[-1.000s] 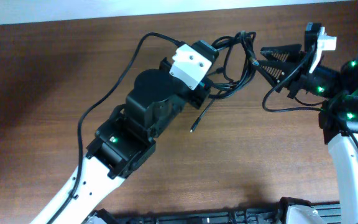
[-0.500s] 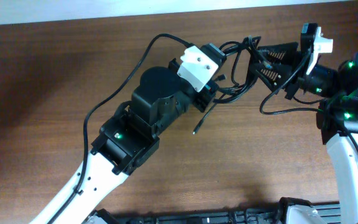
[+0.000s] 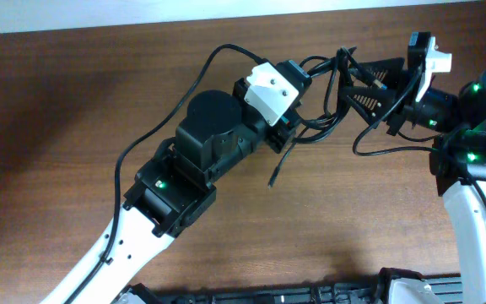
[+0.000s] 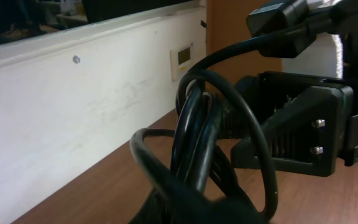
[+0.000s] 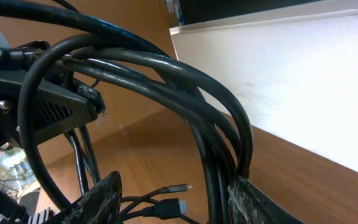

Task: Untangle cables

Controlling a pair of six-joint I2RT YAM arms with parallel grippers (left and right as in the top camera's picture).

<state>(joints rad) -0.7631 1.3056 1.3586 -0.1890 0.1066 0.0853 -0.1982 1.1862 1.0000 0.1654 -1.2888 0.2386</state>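
The left hand [image 3: 294, 125] is clamped on the cables [image 3: 334, 105], which are bunched between both hands near the counter's [image 3: 353, 211] far edge. The right hand [image 3: 353, 80] has its fingers apart around several strands. It should close on one strand only, then draw away slowly, so the loops slip free rather than tighten.

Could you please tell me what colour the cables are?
The cables are black, clearest in the right wrist view.

Overhead looks straight down on the counter [image 3: 57, 110], both arms [image 3: 209, 118] in frame. The right wrist camera peers out between the right fingers [image 5: 263, 202]; the left faces them, very near (cables [image 4: 194, 137] crowd both).
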